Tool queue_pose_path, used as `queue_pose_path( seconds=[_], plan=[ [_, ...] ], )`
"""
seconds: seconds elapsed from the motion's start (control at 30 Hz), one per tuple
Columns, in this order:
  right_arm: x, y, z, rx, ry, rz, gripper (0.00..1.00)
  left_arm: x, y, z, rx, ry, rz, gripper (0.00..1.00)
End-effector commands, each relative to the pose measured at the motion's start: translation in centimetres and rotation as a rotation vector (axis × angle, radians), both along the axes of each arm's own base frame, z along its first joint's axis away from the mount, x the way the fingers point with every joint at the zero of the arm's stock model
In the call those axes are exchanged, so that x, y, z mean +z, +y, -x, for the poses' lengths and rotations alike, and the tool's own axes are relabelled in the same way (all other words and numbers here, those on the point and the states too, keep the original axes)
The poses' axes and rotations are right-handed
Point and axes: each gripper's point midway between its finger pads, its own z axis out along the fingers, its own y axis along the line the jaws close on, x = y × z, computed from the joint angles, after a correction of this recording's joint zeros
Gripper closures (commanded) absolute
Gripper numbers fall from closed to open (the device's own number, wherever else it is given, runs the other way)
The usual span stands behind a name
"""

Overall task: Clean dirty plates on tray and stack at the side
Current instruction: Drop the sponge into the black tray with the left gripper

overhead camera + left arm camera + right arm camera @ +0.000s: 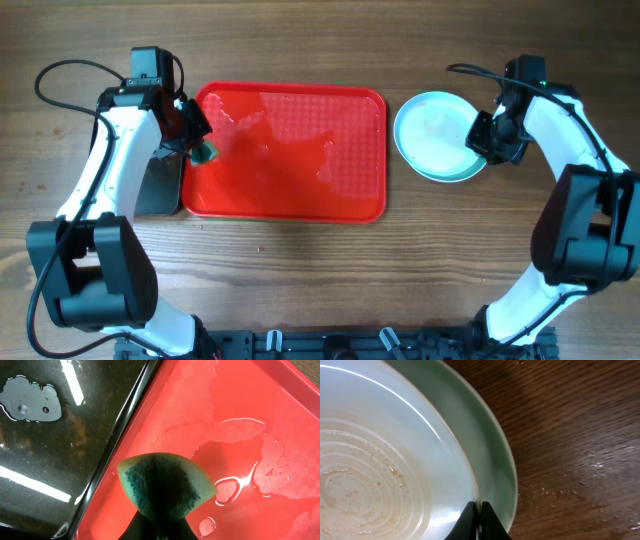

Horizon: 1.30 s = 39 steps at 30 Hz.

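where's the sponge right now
In the overhead view the green sponge is held in the left hand, over the left edge of the red tray, right beside the black tray.

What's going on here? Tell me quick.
The left gripper holds a green sponge over the left edge of the wet red tray, beside the black tray. The right gripper pinches the rim of a pale plate sitting on another plate right of the tray. No plates are on the red tray.
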Motion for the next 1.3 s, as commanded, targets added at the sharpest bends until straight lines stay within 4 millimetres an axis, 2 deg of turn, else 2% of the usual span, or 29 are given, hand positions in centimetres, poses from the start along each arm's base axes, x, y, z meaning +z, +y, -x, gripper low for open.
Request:
queue_pose_path(
  seconds=[0.0,0.07,0.17,0.23,0.3,0.4,0.47,0.5,0.6,0.7,0.77,0.83,1.03,1.07,1.1,1.13,1.17,1.27],
  plan=[
    [3.1,-1.2,-0.2,-0.012,-0.071,0.08,0.96,-0.6,0.4,0.2,0.01,0.018,-0.015,0.95],
    [4.2,-1.2,-0.3,-0.012,-0.103,0.084,0.94,-0.6,0.4,0.2,0.01,0.018,-0.015,0.96],
    [4.6,-1.2,-0.2,-0.008,-0.109,0.086,0.78,-0.6,0.4,0.3,0.01,0.021,-0.015,0.96],
    [4.6,-1.1,0.0,0.01,-0.099,0.087,0.74,-0.6,0.4,0.3,0.01,0.021,-0.015,0.96],
    [4.5,-1.0,0.1,0.017,-0.096,0.083,0.73,-0.3,0.4,0.3,0.009,0.022,-0.015,0.96],
    [4.8,0.3,-0.3,0.058,-0.117,0.015,0.72,1.3,0.8,0.5,0.002,0.02,-0.035,0.96],
    [5.4,2.0,-1.2,0.142,-0.157,-0.058,0.69,2.9,2.3,0.7,0.029,0.011,-0.107,0.96],
    [5.8,3.0,-1.6,0.187,-0.18,-0.094,0.68,4.0,3.5,0.8,0.053,-0.004,-0.159,0.96],
    [6.6,5.6,-2.5,0.272,-0.235,-0.171,0.61,5.6,7.1,1.2,0.132,-0.032,-0.287,0.96],
    [6.8,7.0,-3.1,0.31,-0.26,-0.174,0.6,5.6,9.8,0.6,0.158,-0.049,-0.348,0.95],
    [6.9,7.8,-3.5,0.333,-0.276,-0.165,0.6,5.0,11.6,0.1,0.201,-0.056,-0.351,0.91],
    [7.0,8.2,-3.7,0.345,-0.286,-0.163,0.57,3.6,13.1,-0.2,0.236,-0.042,-0.336,0.82],
    [7.0,8.2,-3.6,0.345,-0.279,-0.163,0.56,0.1,14.9,0.3,0.275,0.041,-0.301,0.55],
    [6.9,8.2,-3.5,0.344,-0.277,-0.164,0.56,-0.4,15.0,0.4,0.287,0.051,-0.297,0.46],
    [6.9,8.2,-3.5,0.344,-0.276,-0.164,0.56,-0.6,15.0,0.4,0.302,0.054,-0.292,0.32],
    [6.9,8.2,-3.5,0.344,-0.275,-0.165,0.56,-0.8,15.0,0.4,0.3,0.057,-0.288,0.1],
    [6.9,8.2,-3.5,0.345,-0.276,-0.164,0.55,-0.8,14.7,0.2,0.296,0.053,-0.273,0.0],
    [7.6,8.3,-3.3,0.37,-0.271,-0.169,0.55,-0.2,14.3,-0.2,0.289,0.025,-0.251,0.0]
  ],
)
